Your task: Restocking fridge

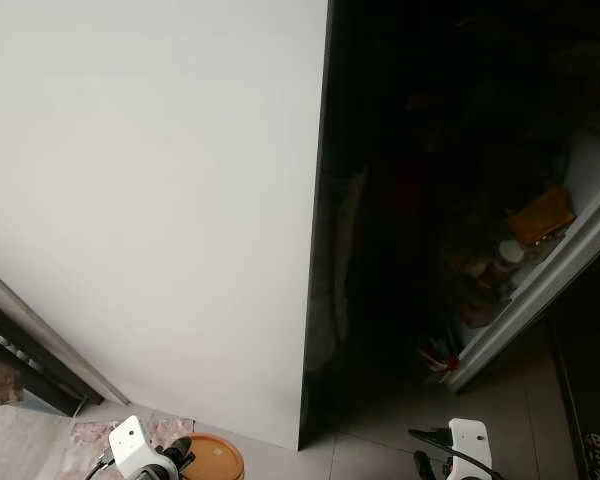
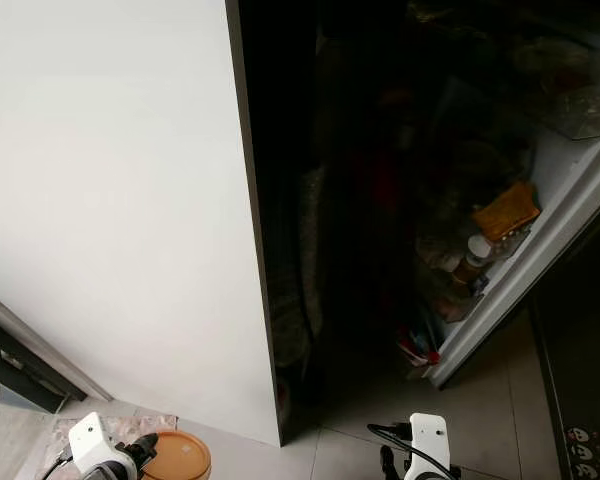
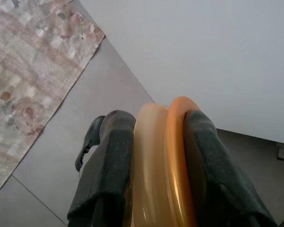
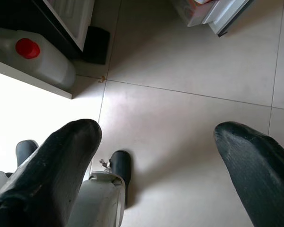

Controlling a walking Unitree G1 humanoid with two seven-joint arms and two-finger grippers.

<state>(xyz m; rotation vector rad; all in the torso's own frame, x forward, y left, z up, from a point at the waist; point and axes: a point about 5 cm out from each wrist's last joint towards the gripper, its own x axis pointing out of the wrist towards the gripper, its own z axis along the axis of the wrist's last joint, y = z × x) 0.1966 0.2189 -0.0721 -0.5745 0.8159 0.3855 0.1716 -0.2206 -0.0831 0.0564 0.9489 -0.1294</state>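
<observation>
The fridge stands before me, beside a broad white panel, with its dark interior open on the right. Its door shelf carries an orange packet and a white-capped bottle. Low on my left, my left gripper is shut on a round container with an orange lid, gripped edge-on between both fingers; the lid also shows from above. My right gripper hangs open over bare floor tiles, nothing between its fingers.
A floral rug lies on the grey tiles by the white panel's left corner. A white jug with a red cap stands low near my right side. A dark frame runs along the far left.
</observation>
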